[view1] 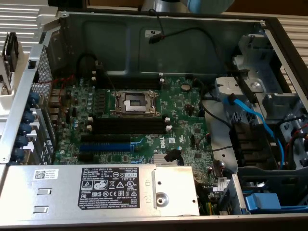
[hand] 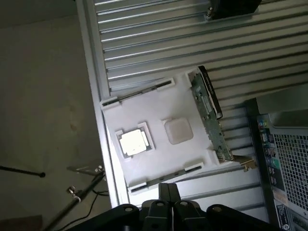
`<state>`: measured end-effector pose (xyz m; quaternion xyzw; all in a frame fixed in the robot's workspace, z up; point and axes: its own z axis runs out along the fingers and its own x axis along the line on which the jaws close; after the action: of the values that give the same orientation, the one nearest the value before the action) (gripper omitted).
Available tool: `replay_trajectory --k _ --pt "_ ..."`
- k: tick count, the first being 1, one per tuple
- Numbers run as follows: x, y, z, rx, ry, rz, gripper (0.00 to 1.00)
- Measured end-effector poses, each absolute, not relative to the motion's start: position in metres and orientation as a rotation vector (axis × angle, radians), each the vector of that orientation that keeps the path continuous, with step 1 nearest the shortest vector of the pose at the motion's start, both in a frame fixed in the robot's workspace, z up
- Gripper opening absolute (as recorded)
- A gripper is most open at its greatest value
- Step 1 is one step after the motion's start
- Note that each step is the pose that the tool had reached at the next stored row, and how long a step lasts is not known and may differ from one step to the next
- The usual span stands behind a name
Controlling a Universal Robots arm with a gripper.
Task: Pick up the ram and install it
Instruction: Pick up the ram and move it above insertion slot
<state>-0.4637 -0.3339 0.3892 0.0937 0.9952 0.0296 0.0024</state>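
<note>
Wrist view: the gripper (hand: 166, 190) is hovering clenched, empty, near the white tray (hand: 159, 103); the ram (hand: 210, 118) is resting edgewise in it.

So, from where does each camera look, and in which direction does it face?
Exterior view: sits above the open computer case and looks down on the motherboard; a piece of the robot arm shows at the upper edge.
Wrist view: sits on the wrist and looks down past the shut gripper at the white tray carrying the ram, beside the case's perforated wall.
Shared: both show that perforated wall.
</note>
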Motion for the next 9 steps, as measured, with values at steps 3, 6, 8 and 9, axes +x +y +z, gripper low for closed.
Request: replay_trajectory --k 3,6,8,9 --pt "-0.4637 -0.3339 0.3893 0.208 3.131 0.102 0.10" --pt "-0.4638 -0.3339 0.3892 0.123 3.137 0.106 0.10" --pt "-0.4638 -0.3339 0.3891 0.064 3.140 0.107 0.10" --pt "-0.4638 -0.3339 0.3892 0.036 3.141 0.108 0.10"
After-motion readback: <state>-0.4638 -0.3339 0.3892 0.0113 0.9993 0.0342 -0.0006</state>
